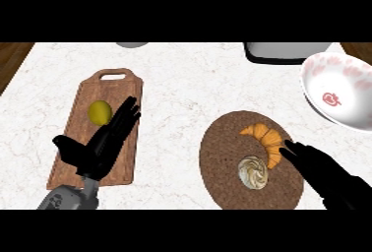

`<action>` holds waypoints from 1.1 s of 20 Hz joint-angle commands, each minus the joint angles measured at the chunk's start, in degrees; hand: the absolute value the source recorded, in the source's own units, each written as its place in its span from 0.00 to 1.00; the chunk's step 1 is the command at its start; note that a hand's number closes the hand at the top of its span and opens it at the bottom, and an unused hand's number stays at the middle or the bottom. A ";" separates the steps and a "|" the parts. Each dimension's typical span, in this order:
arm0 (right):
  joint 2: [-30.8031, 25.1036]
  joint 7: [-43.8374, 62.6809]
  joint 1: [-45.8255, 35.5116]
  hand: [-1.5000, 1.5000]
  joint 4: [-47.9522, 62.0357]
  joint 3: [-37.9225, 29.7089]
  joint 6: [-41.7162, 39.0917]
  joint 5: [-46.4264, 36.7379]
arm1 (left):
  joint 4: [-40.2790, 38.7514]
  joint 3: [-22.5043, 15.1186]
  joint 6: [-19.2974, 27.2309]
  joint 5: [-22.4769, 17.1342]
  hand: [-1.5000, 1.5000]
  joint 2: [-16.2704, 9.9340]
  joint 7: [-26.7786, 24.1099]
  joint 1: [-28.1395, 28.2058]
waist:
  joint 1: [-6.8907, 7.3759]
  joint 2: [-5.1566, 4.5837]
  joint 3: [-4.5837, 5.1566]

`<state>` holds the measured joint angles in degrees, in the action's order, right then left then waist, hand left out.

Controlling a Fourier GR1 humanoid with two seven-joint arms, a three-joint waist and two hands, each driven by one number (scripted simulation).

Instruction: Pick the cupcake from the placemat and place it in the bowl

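— Starting left: what do you see?
— My left hand [102,142] lies open over the cutting board [87,162], beside a lemon [100,112].
— And the cupcake [254,172]?
— It's on the placemat [225,162] beside a croissant [267,141]; my right hand [327,174], seemingly open, hovers just beside. The bowl [341,91] sits far right.

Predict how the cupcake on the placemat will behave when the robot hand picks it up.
The cupcake looks small, so it is probably light. Its swirled top suggests soft frosting, likely to smear if pressed from above. It sits beside the croissant, close enough that the right robot hand, now open near both, might nudge the croissant during a side grasp.
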<state>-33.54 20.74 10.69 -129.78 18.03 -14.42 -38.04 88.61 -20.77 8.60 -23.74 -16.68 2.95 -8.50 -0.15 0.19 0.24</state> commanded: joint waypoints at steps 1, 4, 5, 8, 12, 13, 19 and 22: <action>2.07 16.08 -4.47 0.00 -4.05 5.92 -9.85 -2.23 | 0.99 1.67 -1.35 -1.13 0.50 -1.09 2.29 -1.44 | 0.87 -0.24 -0.04; 9.23 25.68 -10.64 0.00 -0.42 12.04 -14.03 -2.35 | -1.58 2.17 -1.88 -0.60 0.50 0.21 0.98 -2.61 | 1.03 -0.39 -0.05; 10.83 26.59 -13.64 0.00 2.50 11.79 -15.34 -2.07 | -0.62 1.70 -2.19 -0.59 0.50 0.36 1.30 -0.68 | 1.08 -0.32 -0.12; 13.53 35.04 -16.22 0.00 1.70 10.16 -21.95 0.98 | -0.96 2.69 -2.52 -0.17 0.50 0.58 1.54 -1.59 | 0.65 -0.25 -0.13; 17.47 34.47 -19.48 0.00 10.72 9.46 -21.07 -0.85 | -0.41 1.65 -2.33 2.33 0.50 2.30 -0.05 1.49 | 0.66 -0.24 -0.20; 15.31 32.54 -18.80 0.00 11.92 7.98 -22.06 -0.50 | -0.67 2.66 -1.67 2.37 0.50 2.23 1.84 -1.30 | 0.46 -0.25 -0.21; 16.92 33.18 -19.43 0.00 16.18 8.24 -24.51 -2.16 | -1.98 5.65 -3.54 1.00 0.50 2.55 4.02 -3.43 | 0.22 -0.22 -0.22; 14.18 26.69 -14.03 0.00 16.69 8.84 -21.28 -5.26 | 3.87 3.91 -3.63 3.17 0.50 3.03 3.99 1.41 | 0.24 -0.12 -0.25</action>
<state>-18.19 49.21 -5.63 -115.33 26.85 -35.68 -41.47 88.47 -16.56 4.81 -21.68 -14.22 5.32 -8.91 0.13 0.01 0.02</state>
